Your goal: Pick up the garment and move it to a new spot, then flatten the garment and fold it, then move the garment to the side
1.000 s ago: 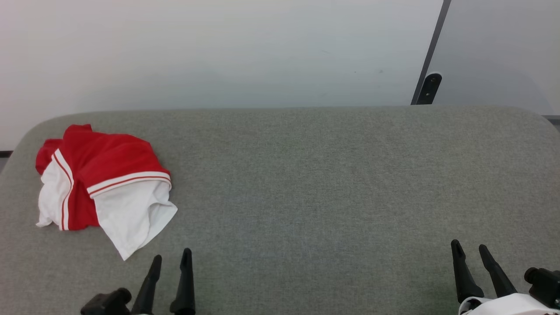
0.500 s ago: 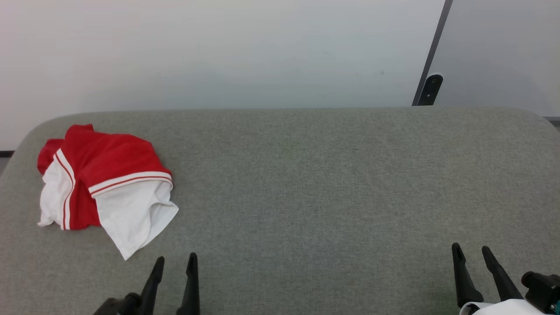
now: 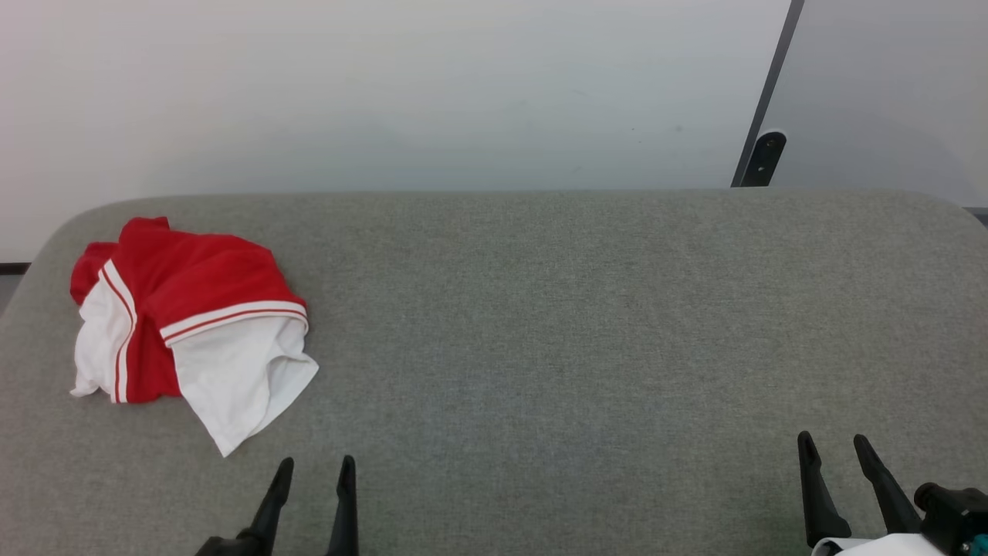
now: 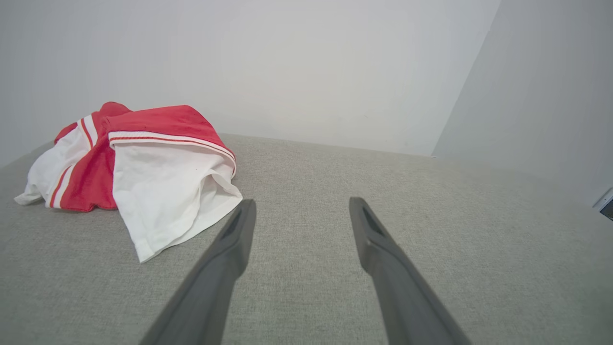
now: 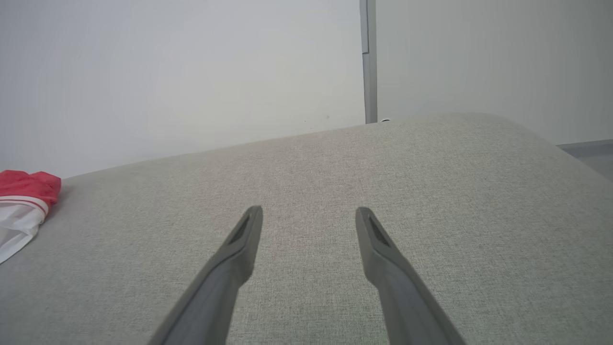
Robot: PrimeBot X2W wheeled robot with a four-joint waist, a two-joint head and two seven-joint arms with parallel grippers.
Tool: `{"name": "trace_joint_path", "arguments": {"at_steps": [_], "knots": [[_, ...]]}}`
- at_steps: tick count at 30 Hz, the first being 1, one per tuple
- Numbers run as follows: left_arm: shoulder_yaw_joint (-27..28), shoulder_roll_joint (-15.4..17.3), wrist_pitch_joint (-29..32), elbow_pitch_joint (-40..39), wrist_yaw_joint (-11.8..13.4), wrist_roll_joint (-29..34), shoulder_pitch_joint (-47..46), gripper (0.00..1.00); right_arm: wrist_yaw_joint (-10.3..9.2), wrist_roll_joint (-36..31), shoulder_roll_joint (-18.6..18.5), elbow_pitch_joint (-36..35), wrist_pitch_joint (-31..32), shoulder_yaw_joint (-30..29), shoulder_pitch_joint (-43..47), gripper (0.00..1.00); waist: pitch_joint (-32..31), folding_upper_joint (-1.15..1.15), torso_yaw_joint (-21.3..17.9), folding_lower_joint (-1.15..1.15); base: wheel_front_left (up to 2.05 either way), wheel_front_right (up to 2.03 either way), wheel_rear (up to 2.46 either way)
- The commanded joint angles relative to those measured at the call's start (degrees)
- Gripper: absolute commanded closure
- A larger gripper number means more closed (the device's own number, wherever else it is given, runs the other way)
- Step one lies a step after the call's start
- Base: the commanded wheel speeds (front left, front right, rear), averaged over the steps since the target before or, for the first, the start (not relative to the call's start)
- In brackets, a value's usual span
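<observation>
The garment [image 3: 185, 316] lies crumpled at the left end of the grey padded surface [image 3: 579, 324], red with white sleeve ends and striped bands. In the left wrist view the garment [image 4: 143, 163] sits ahead and to the left of the fingers. My left gripper [image 3: 316, 463] is open near the front edge, just below and right of the garment's white corner, not touching it. My left gripper [image 4: 299, 203] holds nothing between its fingers. My right gripper [image 3: 834, 440] stands open at the lower right, far from the garment. In the right wrist view my right gripper [image 5: 309, 211] is empty and the garment [image 5: 21, 211] peeks in at the left edge.
A pale wall [image 3: 386, 93] rises directly behind the surface. A dark vertical strip with a black bracket [image 3: 762, 154] stands at the back right. The surface's corners are rounded, and broad bare fabric stretches between the garment and the right end.
The left gripper has drawn back toward the bottom edge and shifted slightly right. The right gripper has turned a little. The whole view has shifted slightly; the garment lies as before.
</observation>
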Motion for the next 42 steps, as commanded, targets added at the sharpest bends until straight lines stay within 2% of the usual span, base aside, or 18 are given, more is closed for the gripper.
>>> {"name": "trace_joint_path", "arguments": {"at_steps": [1,20,26,34,42], "knots": [[-0.12,0.25,-0.6,-0.55,0.33,1.7,0.35,0.0,-0.03,-1.49,0.18,-0.17,-0.59,-0.01,0.5,0.0,0.1,0.0,0.01,0.0,0.0,0.0,0.0],[-0.63,0.22,-2.41,0.33,0.92,7.94,1.77,0.0,-0.04,-5.4,0.83,0.22,-2.64,-0.32,0.81,0.0,0.19,0.0,0.59,0.0,0.0,0.0,0.0],[-0.67,0.19,-2.32,0.9,0.9,6.95,1.71,0.0,-0.04,-4.55,0.93,0.27,-2.88,-0.11,0.66,0.0,-0.02,0.0,1.66,0.0,0.0,0.0,0.0],[0.23,0.18,-2.32,1.8,1.49,4.12,1.62,0.0,-0.04,-4.05,0.74,0.84,-3.07,2.76,0.06,0.0,-0.51,0.0,7.63,0.0,0.0,0.0,0.0],[1.35,0.18,-2.32,1.7,2.42,3.01,2.26,0.0,-0.04,-3.45,-0.08,2.06,-3.0,6.4,-1.07,0.0,-1.53,0.0,19.11,0.0,0.0,0.0,0.0]]}}
